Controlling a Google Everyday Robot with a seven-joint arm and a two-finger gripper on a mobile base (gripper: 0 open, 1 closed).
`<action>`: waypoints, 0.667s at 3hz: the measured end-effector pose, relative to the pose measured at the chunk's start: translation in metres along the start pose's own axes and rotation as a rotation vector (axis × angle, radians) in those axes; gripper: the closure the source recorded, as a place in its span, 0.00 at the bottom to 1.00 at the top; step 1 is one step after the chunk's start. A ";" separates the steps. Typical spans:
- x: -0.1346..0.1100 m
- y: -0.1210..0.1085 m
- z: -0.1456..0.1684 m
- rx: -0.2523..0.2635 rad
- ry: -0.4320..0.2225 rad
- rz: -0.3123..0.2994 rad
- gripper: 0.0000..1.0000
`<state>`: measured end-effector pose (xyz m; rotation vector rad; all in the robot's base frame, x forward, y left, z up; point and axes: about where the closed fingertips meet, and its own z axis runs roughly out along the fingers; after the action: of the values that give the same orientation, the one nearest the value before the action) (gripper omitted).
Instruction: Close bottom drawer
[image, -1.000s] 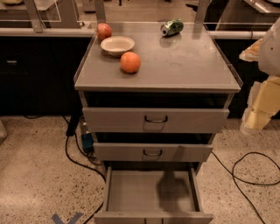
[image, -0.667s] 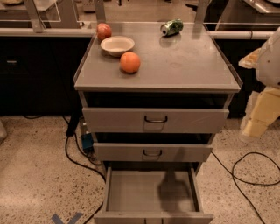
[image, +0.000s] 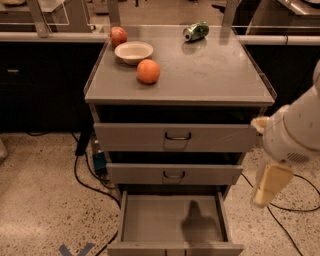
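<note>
Speckled floor, grey cabinet (image: 180, 85). Bottom drawer (image: 150, 222) stands pulled out, down-left of my gripper (image: 267, 187). The gripper is wide open.

Orange (image: 148, 71), apple (image: 118, 36), white bowl (image: 133, 51), green can (image: 196, 31) — on cabinet top (image: 215, 75) — floor cables (image: 75, 166)

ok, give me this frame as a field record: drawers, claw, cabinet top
bottom drawer: pulled far out, tray shows only a shadow
top drawer, middle drawer: far less extended
claw: right of the cabinet, beside the lower drawers, touching nothing
cabinet top: bowl, orange, apple, green can on its side
task state: not yet closed
</note>
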<state>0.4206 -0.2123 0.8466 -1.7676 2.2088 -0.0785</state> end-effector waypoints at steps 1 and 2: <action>0.005 0.023 0.044 -0.027 -0.002 -0.006 0.00; 0.009 0.026 0.053 -0.022 0.007 -0.004 0.00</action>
<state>0.4091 -0.2071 0.7886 -1.7859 2.2195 -0.0624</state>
